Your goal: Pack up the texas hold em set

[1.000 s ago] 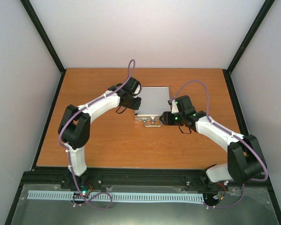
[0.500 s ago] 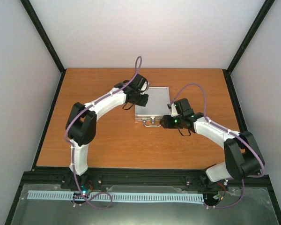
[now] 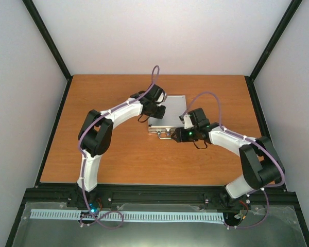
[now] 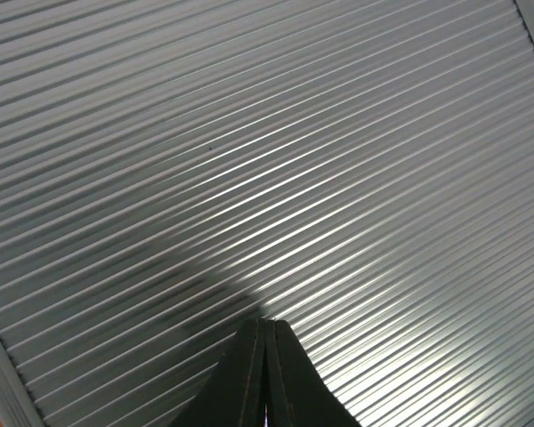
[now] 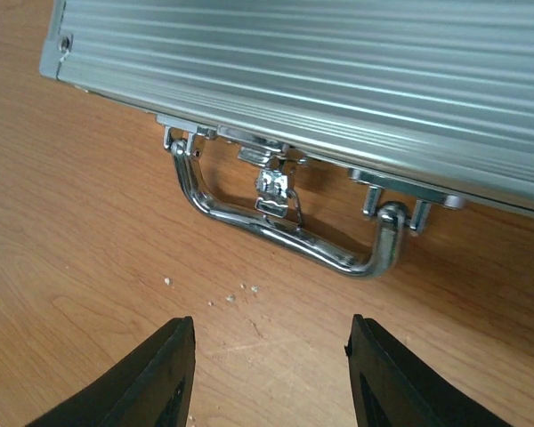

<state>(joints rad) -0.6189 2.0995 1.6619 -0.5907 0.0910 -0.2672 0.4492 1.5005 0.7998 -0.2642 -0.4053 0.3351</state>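
On the near side of the silver case (image 3: 169, 110), the right gripper (image 5: 271, 356) is hanging low over the wooden table (image 3: 118, 154) with its jaws standing partly apart and holding nothing; its two dark fingers (image 5: 165, 374) are pointing toward the case's front edge, well short of touching it; between the fingers and the case, a few pale crumbs (image 5: 231, 294) are lying on the wood; just beyond them the chrome handle (image 5: 285, 227) is lying flat on the table, folded out from the case's near edge, and a small metal latch (image 5: 274, 189) is sitting at the middle of that edge, inside the handle's loop; whether the latch is fastened I cannot tell; the case itself is lying flat and shut near the middle of the table, its ribbed aluminium lid (image 4: 267, 160) facing up and its long sides running away from the arms; over the left part of that lid the left gripper (image 4: 265, 342) is reaching in from the case's left side with its jaws pressed fully together, gripping nothing; its joined tips are pointing down at the ribs, and whether they are actually touching the metal cannot be told; beyond the case's far edge the bare table is running back to the pale wall (image 3: 159, 36).
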